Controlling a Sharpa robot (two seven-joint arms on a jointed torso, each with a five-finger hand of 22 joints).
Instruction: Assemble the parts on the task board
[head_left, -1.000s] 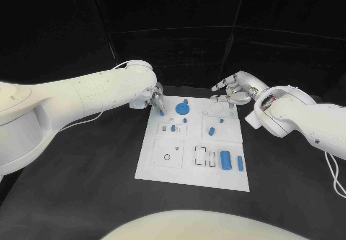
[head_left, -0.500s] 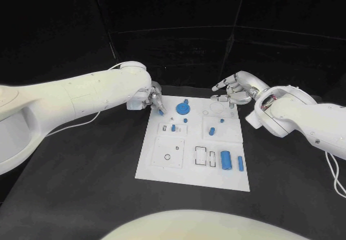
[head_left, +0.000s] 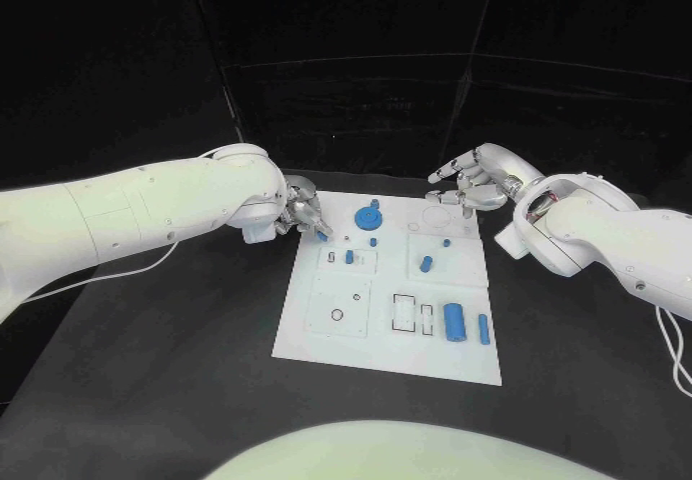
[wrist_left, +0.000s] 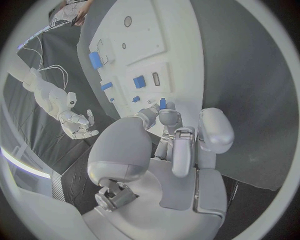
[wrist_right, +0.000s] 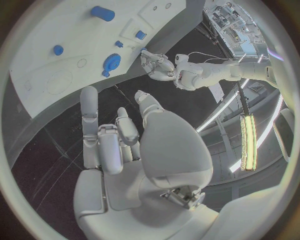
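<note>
Left hand (head_left: 304, 214): I held a small blue peg (wrist_left: 162, 103) pinched at its fingertips over the board (head_left: 332, 335); seating needed it upright. Right hand (head_left: 473, 182): released, empty.

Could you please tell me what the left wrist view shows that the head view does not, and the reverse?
Left wrist view, closer than the head view: a small blue part pinched at the left hand's fingertips. Head view alone: the whole task board, with the long blue cylinder near its right edge. Both: the board, blue parts on it, and the right hand, holding nothing.
</note>
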